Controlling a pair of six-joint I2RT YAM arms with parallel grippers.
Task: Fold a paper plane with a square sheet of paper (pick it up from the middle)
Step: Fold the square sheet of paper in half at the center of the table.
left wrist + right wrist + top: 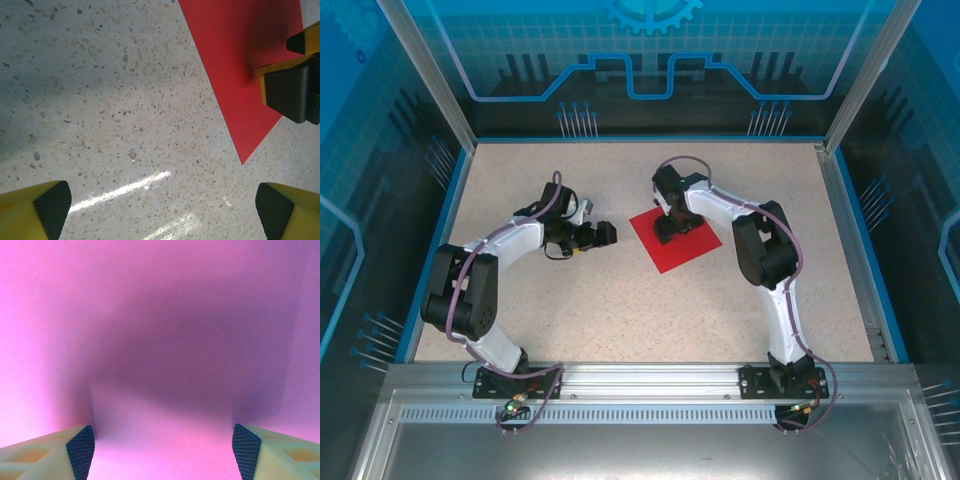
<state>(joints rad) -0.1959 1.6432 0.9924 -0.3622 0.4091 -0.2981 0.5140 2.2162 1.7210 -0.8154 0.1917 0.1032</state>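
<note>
From the top camera, the square sheet of paper (678,250) lies flat on the speckled tabletop (620,310), a little right of the middle and turned so its corners point like a diamond. The right pincer (672,226) points down over the far half of the sheet, the right arm (765,250) bending in from the right side. The left pincer (604,235) sits just left of the sheet's left corner, apart from it, above bare tabletop, and the left arm (485,290) folds back toward its base. From this height the gap between either pair of fingers is too small to judge.

From the left wrist camera, the left pincer (165,212) is released: its two yellow fingers with black pads stand far apart at the bottom corners, with nothing but speckled tabletop between them. The red sheet (235,60) fills the upper right, one corner pointing down toward the near edge. The right pincer's fingers (292,92) come in at the right edge over the red paper, and one black pad casts a shadow right beside itself on the sheet. It looks to be resting on the paper or just above it.

From the right wrist camera, the right pincer (164,452) is released too. Its pads are spread wide at the bottom corners and nothing is clamped between them. The sheet (160,340) lies close beneath, washed to a pink-purple glow, smooth and uncreased, with a broad dark shadow across its middle.
</note>
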